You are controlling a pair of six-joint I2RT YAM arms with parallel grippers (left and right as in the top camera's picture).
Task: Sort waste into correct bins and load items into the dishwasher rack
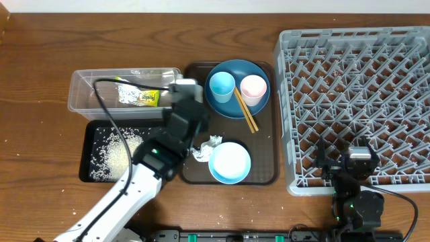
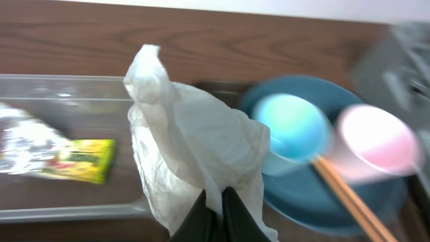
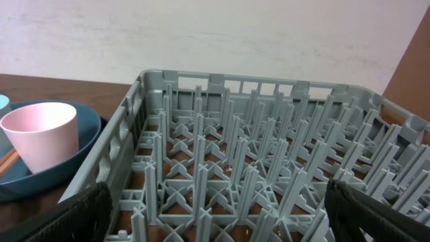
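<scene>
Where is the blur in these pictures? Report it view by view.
Left wrist: the crumpled white tissue is fairly sharp, while the light blue cup, pink cup and brown wooden chopsticks behind it are smeared. Right wrist: the grey plastic dishwasher rack is crisp. Overhead: sharp and evenly lit.

You are looking at a robot test bench staged as a kitchen clean-up: a bare wooden table (image 1: pixel 40 60) against a plain white wall (image 3: pixel 201 33), a cabled arm (image 1: pixel 114 202) reaching in from its near edge, a grey rack (image 1: pixel 356 101) and a tray (image 1: pixel 263 151).
</scene>
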